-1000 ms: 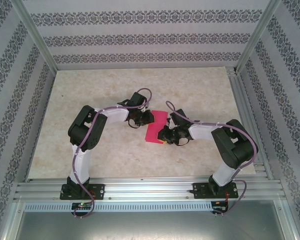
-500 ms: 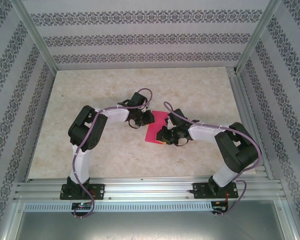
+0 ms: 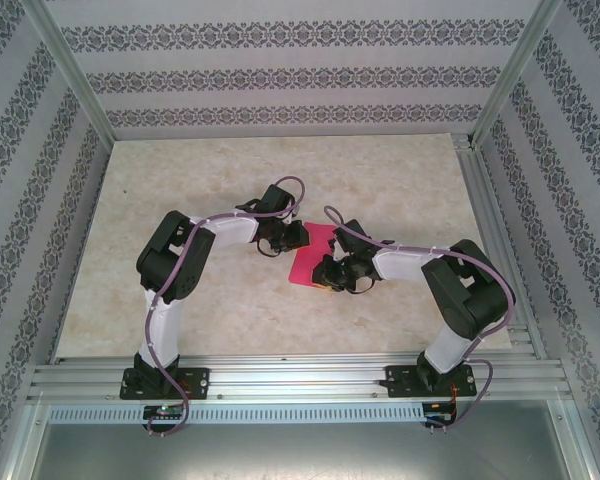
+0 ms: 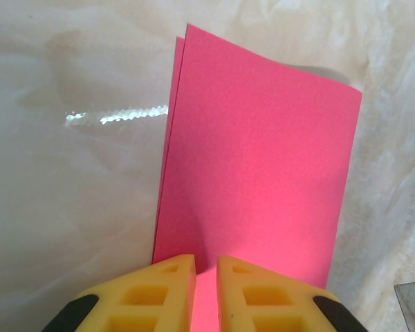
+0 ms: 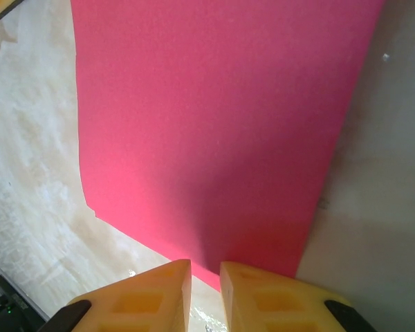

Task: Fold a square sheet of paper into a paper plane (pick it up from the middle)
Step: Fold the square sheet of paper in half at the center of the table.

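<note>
Pink paper (image 3: 305,262) lies where it lay a second ago, flat on the worktop (image 3: 180,190) near its middle, a narrow oblong slanting away from my bases. What has changed is small and all on my right side. My right gripper (image 3: 325,272) has slid a little leftward over the paper's near right part. The elbow behind it swung out half a second ago and has come back in. The cable (image 3: 332,215) looped over that wrist leans further left. My left arm has not stirred.

That left arm rises from its base, bends at a high elbow and reaches right, with the left gripper (image 3: 298,238) down at the paper's far left edge. My right arm is folded at the elbow and reaches left, wrist low.

From the left wrist, the yellow fingers (image 4: 167,280) stand nearly together on the paper's near edge, pink showing through the thin slit between them. Two layers show along the paper's far left side. From the right wrist the fingers (image 5: 263,290) are just as close, set on the paper's edge. Whether either pair nips the paper or only presses on it, I cannot tell.
</note>
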